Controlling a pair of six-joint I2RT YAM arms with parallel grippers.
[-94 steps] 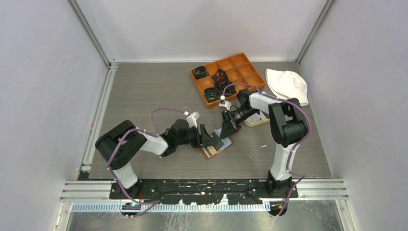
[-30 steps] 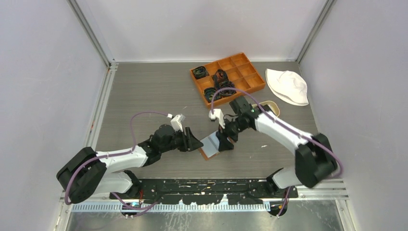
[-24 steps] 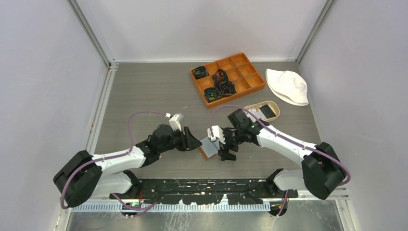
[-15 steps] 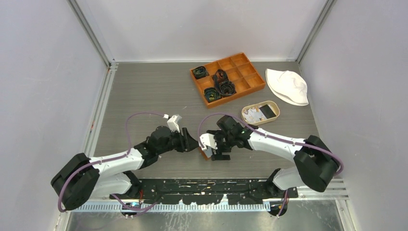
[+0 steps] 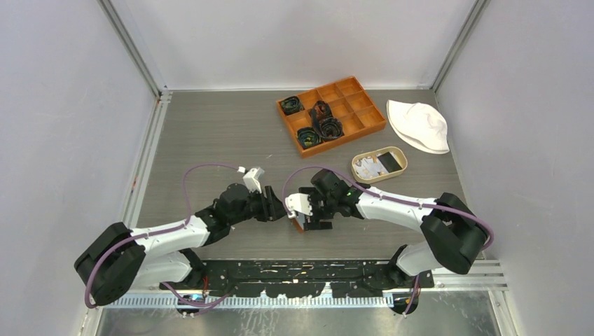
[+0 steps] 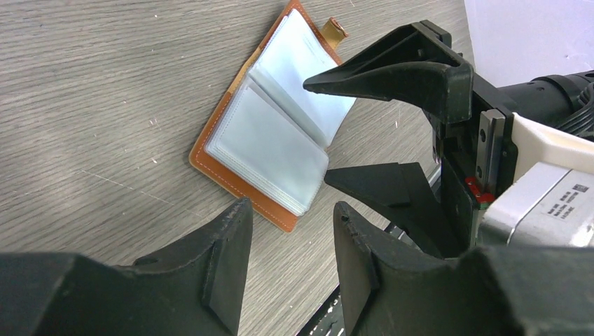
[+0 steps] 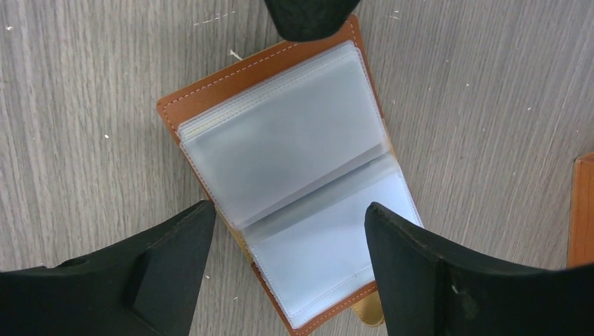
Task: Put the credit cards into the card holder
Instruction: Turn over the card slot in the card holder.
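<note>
The card holder (image 7: 294,175) lies open on the table, brown leather outside with clear sleeves facing up. In the top view only its corner (image 5: 300,225) shows under my right gripper (image 5: 312,218). That gripper (image 7: 287,213) hovers over the holder, open, one finger on each side of it and nothing held. My left gripper (image 6: 291,255) is open and empty just left of the holder (image 6: 270,140), its tip close to the holder's edge. A black credit card (image 5: 391,162) and pale pieces lie in the beige tray (image 5: 367,176).
An orange compartment box (image 5: 357,105) with dark coiled items stands at the back. A white hat (image 5: 419,124) lies at the back right. The beige tray sits behind my right arm. The table's near edge and rail run just in front of the holder.
My right gripper has swung left and nearer across the card holder and now covers it in the top view. The left gripper has moved left and up.
</note>
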